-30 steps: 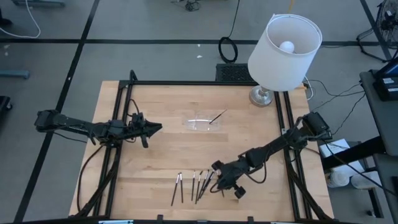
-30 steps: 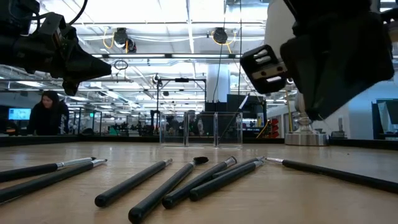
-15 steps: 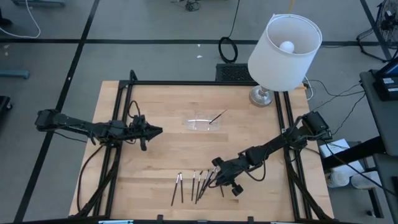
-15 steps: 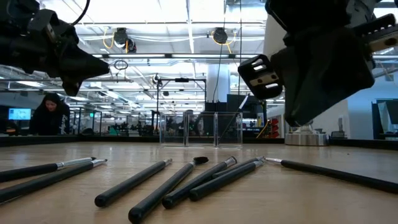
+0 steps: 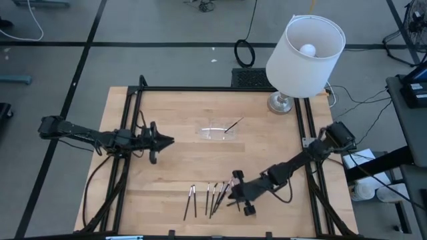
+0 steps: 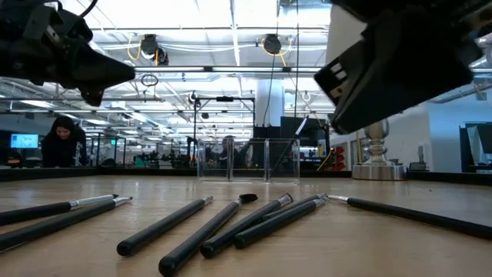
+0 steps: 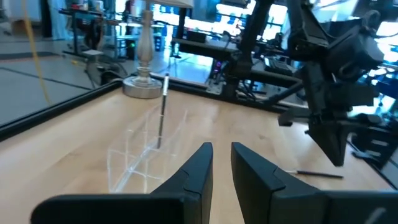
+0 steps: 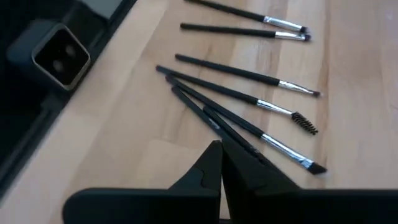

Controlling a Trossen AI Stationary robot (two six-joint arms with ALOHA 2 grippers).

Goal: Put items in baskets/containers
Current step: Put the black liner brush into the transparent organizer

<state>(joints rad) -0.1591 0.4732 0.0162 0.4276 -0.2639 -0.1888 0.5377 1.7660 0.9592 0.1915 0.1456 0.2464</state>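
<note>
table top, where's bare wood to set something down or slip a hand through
Bare wood lies between the clear tray and the brushes, and from the left gripper toward the front edge. It is crowded at the front middle, where the right gripper hangs over the brushes, and by the lamp.

The table (image 5: 173, 173) is pale wood with a smooth, faintly streaked grain and a soft sheen. The brushes (image 8: 242, 73) have matt black handles and shiny silver metal collars; one ends in a bristly spiral head. The tray (image 7: 146, 152) is clear, glossy plastic. At one o'clock, the lamp (image 5: 305, 50) has a matt white shade and a polished metal base.
</note>
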